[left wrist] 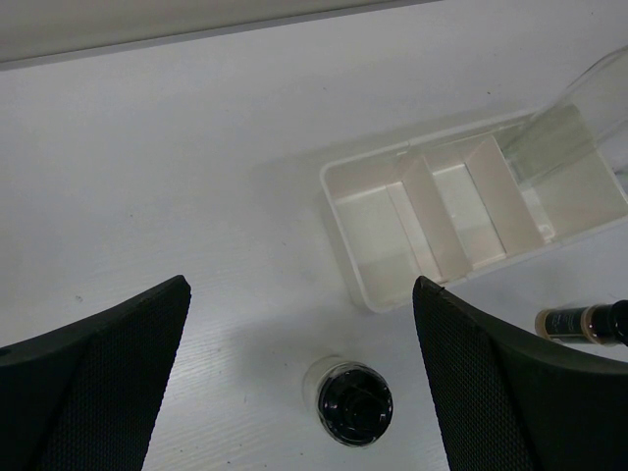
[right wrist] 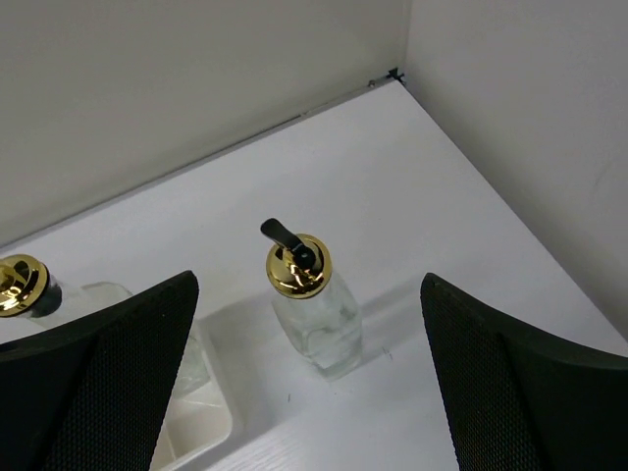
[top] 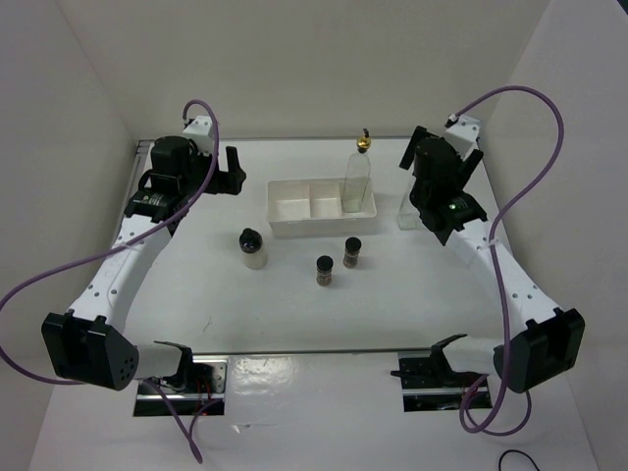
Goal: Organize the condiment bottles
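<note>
One tall clear glass bottle (top: 359, 183) with a gold spout stands in the right compartment of the white tray (top: 290, 209). A second tall glass bottle (top: 408, 212) stands on the table just right of the tray. My right gripper (top: 426, 199) hovers open above it; in the right wrist view the bottle (right wrist: 316, 310) sits between and below the open fingers (right wrist: 118, 373). The whitish black-capped jar (top: 253, 246) stands left of two small dark spice jars (top: 325, 270) (top: 352, 252). My left gripper (top: 235, 169) is open and empty, high above the whitish jar (left wrist: 353, 402).
The tray's left and middle compartments (left wrist: 378, 231) hold nothing. White walls close the back and both sides; the corner (right wrist: 394, 75) is near the right bottle. Purple cables loop above both arms.
</note>
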